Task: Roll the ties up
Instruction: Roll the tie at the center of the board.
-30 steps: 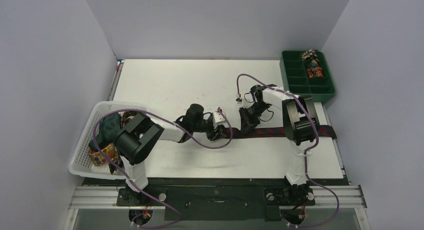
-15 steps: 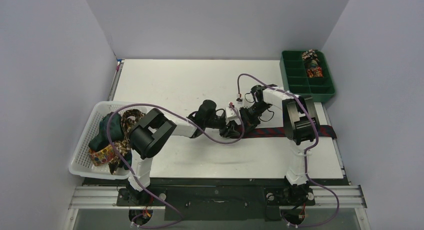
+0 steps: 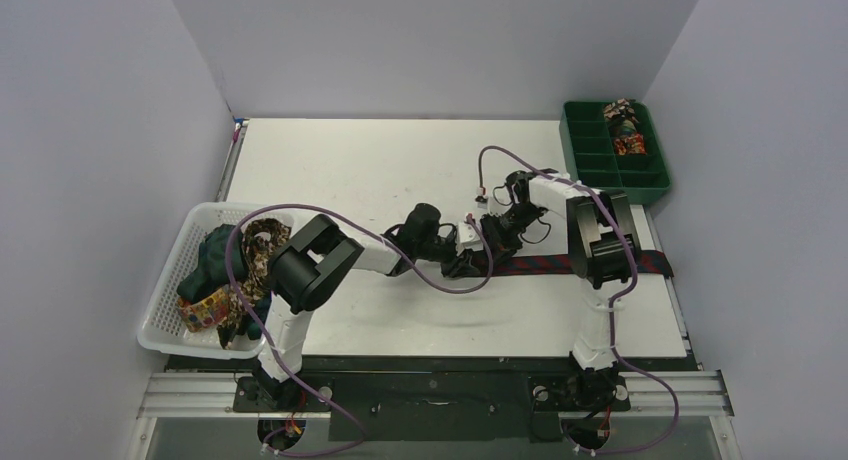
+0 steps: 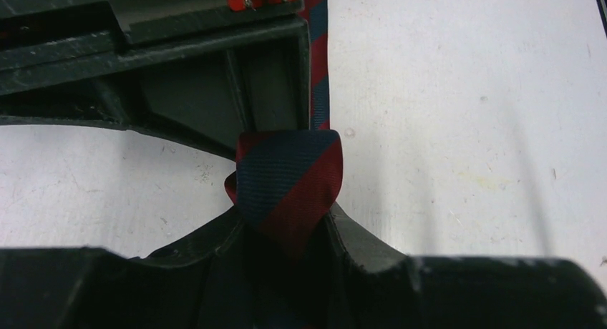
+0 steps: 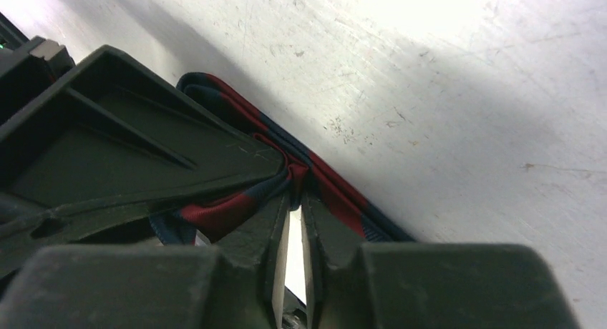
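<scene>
A navy tie with red diagonal stripes (image 3: 545,264) lies flat across the right of the table. Its left end is folded into a small roll (image 4: 290,179). My left gripper (image 3: 462,265) comes at that roll from the left. In the left wrist view the left gripper (image 4: 284,213) is closing on the roll, with a finger to each side. My right gripper (image 3: 495,242) stands just behind the roll, tips down. In the right wrist view the right gripper (image 5: 295,189) is all but shut, its tips pinching a fold of the striped tie (image 5: 215,214). More ties (image 3: 225,270) lie heaped in the basket.
A white mesh basket (image 3: 170,280) sits at the left table edge. A green compartment tray (image 3: 590,165) stands at the back right, with rolled ties (image 3: 625,130) in its far cells. The two grippers nearly touch over the tie's end.
My left arm has reached right to the tie's rolled end and its jaws have narrowed around it. The right gripper has stayed almost in place on the tie.
</scene>
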`<state>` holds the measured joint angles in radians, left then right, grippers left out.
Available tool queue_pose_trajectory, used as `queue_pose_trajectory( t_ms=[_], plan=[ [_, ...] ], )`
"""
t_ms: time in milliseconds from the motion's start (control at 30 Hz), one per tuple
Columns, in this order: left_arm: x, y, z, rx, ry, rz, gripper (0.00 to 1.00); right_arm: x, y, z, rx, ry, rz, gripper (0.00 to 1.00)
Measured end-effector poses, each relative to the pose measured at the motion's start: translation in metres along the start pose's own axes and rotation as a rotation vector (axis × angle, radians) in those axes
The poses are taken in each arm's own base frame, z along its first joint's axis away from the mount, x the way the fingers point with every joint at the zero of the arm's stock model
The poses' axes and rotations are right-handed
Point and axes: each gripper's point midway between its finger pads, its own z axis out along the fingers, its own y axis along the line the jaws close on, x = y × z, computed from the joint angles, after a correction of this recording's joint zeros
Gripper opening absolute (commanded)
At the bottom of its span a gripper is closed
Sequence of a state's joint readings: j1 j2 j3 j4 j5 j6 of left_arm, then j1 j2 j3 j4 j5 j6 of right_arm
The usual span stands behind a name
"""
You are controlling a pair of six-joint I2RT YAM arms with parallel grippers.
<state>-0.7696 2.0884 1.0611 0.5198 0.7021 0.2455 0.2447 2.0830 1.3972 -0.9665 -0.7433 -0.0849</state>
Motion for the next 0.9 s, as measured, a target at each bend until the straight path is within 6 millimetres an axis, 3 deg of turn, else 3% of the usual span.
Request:
queue_pose_trajectory(
  t_ms=[133, 267, 333, 567, 667, 767, 833, 900],
  plan=[
    [0.002, -0.002, -0.001, 0.024, 0.023, 0.033, 0.23, 0.003, -0.002, -0.008, -0.024, -0.005, 0.007, 0.35],
    [0.002, -0.004, -0.001, 0.047, 0.044, 0.053, 0.21, 0.006, -0.004, -0.027, -0.04, -0.026, 0.003, 0.44],
    [0.002, -0.004, -0.001, 0.054, 0.053, 0.055, 0.21, 0.007, -0.001, -0.039, -0.054, -0.042, -0.004, 0.53],
    [0.003, -0.004, -0.002, 0.067, 0.078, 0.054, 0.21, 0.007, 0.021, -0.052, -0.133, -0.058, -0.028, 0.57],
    [0.003, -0.004, -0.002, 0.069, 0.082, 0.053, 0.21, 0.009, 0.028, -0.05, -0.152, -0.043, -0.032, 0.44],
    [0.003, -0.004, -0.002, 0.07, 0.084, 0.051, 0.24, 0.009, 0.03, -0.045, -0.138, -0.026, -0.054, 0.12],
    [0.003, -0.004, -0.002, 0.071, 0.085, 0.049, 0.28, 0.009, 0.027, -0.041, -0.118, -0.012, -0.059, 0.0],
    [0.003, -0.004, -0.002, 0.071, 0.085, 0.049, 0.34, 0.009, 0.022, -0.035, -0.096, 0.002, -0.054, 0.0]
  ],
)
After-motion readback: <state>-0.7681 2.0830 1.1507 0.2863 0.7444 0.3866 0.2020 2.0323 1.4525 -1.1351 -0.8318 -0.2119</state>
